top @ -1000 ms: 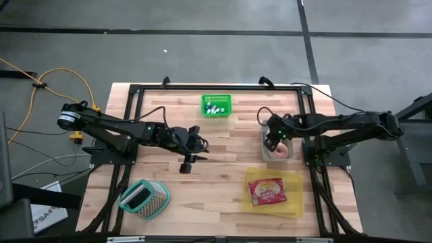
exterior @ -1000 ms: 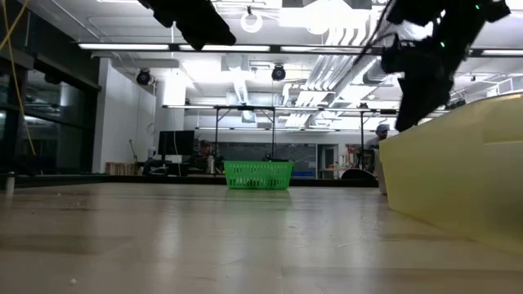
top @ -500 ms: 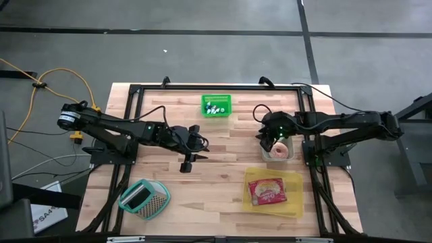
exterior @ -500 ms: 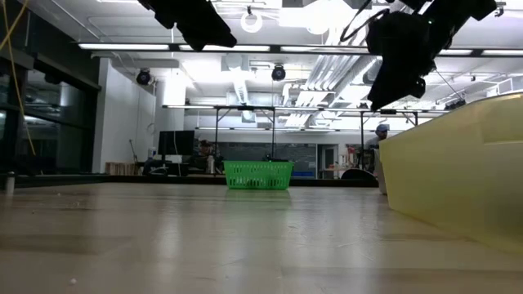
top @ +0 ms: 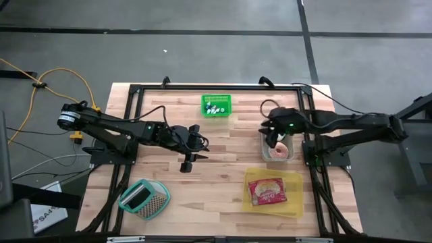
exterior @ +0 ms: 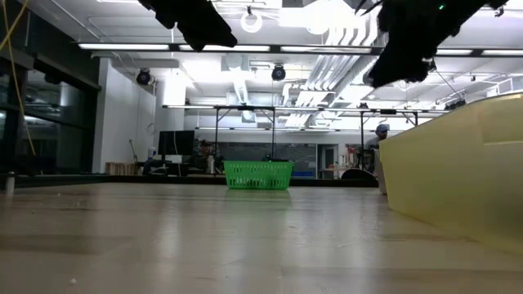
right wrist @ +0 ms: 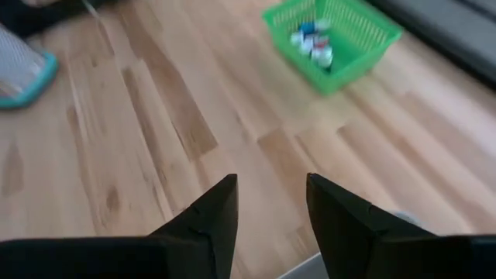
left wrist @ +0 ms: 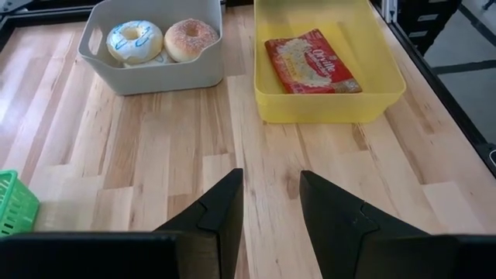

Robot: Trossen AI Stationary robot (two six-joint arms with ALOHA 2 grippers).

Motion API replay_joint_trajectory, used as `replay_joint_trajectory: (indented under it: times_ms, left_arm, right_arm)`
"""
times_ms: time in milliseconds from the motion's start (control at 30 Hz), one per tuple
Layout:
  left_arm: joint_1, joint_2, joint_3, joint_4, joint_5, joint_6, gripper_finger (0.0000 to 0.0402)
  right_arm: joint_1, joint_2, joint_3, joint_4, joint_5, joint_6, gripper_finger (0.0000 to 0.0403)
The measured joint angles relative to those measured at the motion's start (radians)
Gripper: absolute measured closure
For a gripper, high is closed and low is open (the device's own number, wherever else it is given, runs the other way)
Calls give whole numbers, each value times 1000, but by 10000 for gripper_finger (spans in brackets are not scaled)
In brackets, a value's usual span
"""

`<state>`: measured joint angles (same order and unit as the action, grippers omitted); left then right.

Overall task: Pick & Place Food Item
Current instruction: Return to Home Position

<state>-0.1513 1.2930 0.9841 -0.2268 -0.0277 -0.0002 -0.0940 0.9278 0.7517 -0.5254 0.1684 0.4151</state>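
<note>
A grey bin (left wrist: 147, 74) at the table's right holds a white-iced doughnut (left wrist: 134, 40) and a sugared doughnut (left wrist: 190, 39). Just nearer stands a yellow tray (left wrist: 329, 105) with a red food packet (left wrist: 312, 63) lying flat in it. My right gripper (top: 270, 133) hangs open and empty above the bin's (top: 277, 159) far left part; in the right wrist view (right wrist: 270, 209) it looks out over bare boards. My left gripper (top: 192, 147) waits open over the table's middle, with nothing between its fingers (left wrist: 270, 205).
A green basket (top: 216, 106) with small items stands at the far middle of the table. A teal-rimmed metal grater (top: 143, 198) lies at the near left. Bare boards lie between the two grippers and before the tray.
My right gripper has risen out of the grey bin and tipped its fingers up, away from pointing down into the bin. It comes up empty; both doughnuts stay in the bin.
</note>
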Motion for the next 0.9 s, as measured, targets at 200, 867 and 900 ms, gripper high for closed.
replay_joint_trajectory:
  times_ms: [200, 867, 900]
  left_arm:
    - [0, 0, 0, 8, -2, 0, 279]
    - [0, 0, 0, 34, -4, 3, 279]
    - [0, 0, 0, 34, -4, 3, 279]
  right_arm:
    - [0, -174, 0, -48, 42, 0, 263]
    - [2, -605, -355, 173, 34, 20, 263]
    - [2, -620, -370, 174, 35, 23, 263]
